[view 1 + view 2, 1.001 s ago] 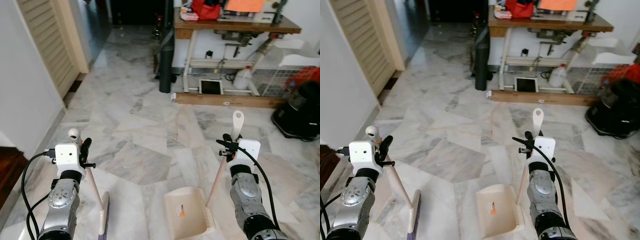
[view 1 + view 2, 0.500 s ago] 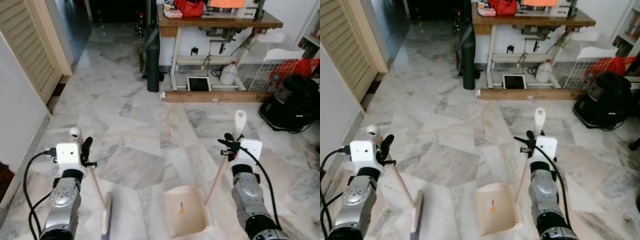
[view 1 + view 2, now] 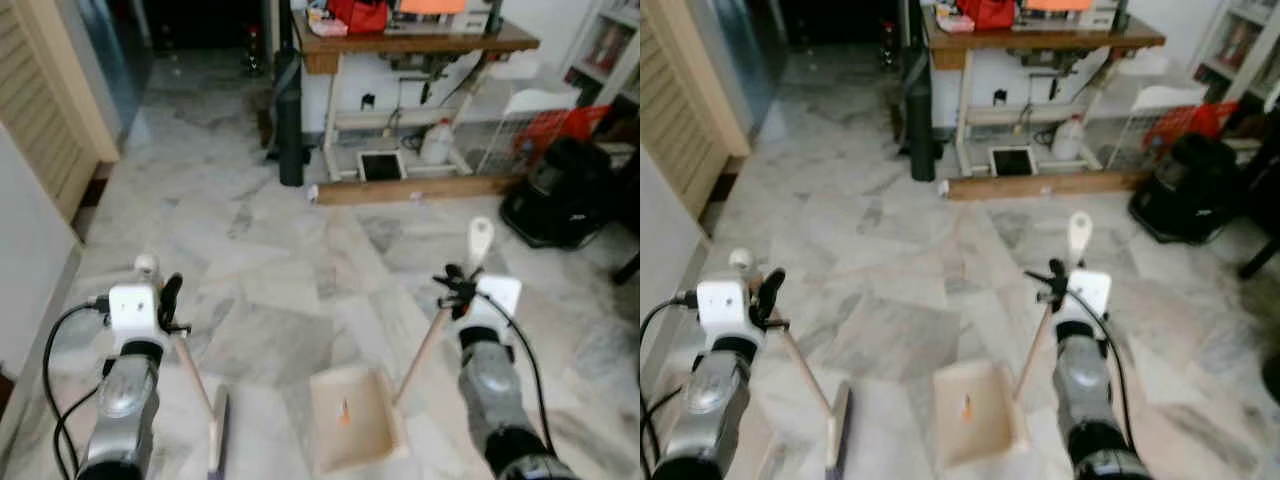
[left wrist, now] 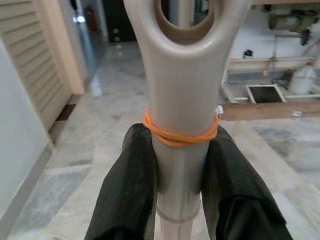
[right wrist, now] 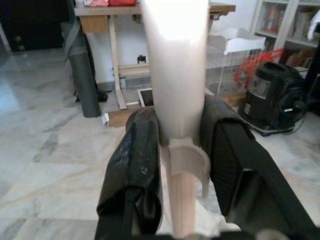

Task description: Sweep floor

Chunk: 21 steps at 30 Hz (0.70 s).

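Observation:
My left gripper (image 3: 168, 305) is shut on the handle of a small broom (image 3: 196, 385), whose brush head (image 3: 217, 447) rests on the marble floor at lower left. In the left wrist view both fingers (image 4: 131, 186) clamp the cream handle (image 4: 181, 125) just below an orange rubber band. My right gripper (image 3: 455, 290) is shut on the long handle of a cream dustpan (image 3: 352, 431); the pan sits flat on the floor between my arms. In the right wrist view the fingers (image 5: 135, 170) squeeze the dustpan handle (image 5: 178, 100).
A wooden worktable (image 3: 410, 45) with a white frame stands ahead, a dark rolled mat (image 3: 288, 120) leaning at its left. A black appliance (image 3: 562, 195) and a white wire rack (image 3: 520, 120) are at far right. A louvred door (image 3: 40, 110) and white wall bound the left.
The whole scene has slid as I turn and move; the table and black appliance have shifted left in view. Both grippers keep the same hold on broom and dustpan.

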Motion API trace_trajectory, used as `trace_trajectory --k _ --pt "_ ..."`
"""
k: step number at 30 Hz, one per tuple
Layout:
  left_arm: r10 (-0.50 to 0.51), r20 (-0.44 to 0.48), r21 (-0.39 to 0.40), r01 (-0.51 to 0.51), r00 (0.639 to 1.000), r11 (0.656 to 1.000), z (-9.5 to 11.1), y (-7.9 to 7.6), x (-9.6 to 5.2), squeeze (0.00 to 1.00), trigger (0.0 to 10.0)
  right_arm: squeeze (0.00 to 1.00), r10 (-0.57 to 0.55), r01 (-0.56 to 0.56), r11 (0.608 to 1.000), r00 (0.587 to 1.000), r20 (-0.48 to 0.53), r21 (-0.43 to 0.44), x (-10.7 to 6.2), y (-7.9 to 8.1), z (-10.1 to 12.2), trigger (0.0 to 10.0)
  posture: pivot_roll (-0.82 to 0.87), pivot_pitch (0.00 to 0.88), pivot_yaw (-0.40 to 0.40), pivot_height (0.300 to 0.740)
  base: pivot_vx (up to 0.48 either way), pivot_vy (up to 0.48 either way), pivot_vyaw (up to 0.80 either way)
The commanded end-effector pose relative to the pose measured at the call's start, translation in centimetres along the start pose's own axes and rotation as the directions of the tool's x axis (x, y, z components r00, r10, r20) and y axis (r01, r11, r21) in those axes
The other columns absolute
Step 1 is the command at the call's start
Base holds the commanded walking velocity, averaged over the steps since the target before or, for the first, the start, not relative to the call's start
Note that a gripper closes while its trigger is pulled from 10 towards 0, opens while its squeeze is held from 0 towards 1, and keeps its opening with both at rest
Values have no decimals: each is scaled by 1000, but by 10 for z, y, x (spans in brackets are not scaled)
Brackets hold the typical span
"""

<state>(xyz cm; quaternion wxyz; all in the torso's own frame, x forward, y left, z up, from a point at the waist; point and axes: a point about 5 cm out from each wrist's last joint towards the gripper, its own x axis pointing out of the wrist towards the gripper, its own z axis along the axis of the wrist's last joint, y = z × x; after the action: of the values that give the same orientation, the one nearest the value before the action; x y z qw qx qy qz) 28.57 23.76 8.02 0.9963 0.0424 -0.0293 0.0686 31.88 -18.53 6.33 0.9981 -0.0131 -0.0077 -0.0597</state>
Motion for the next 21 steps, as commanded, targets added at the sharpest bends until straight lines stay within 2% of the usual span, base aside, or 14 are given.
trace_trajectory --k 1,21 --pt "-14 59 21 13 998 1000 13 -1 7 0 10000 0 -29 29 1000 999 45 -8 5 -11 10 10000 48 0 6 740 0 0 -788" --pt "-20 58 22 19 998 1000 13 -2 6 0 10000 0 -30 30 1000 998 49 -8 5 -11 11 10000 50 0 5 740 0 0 -788"
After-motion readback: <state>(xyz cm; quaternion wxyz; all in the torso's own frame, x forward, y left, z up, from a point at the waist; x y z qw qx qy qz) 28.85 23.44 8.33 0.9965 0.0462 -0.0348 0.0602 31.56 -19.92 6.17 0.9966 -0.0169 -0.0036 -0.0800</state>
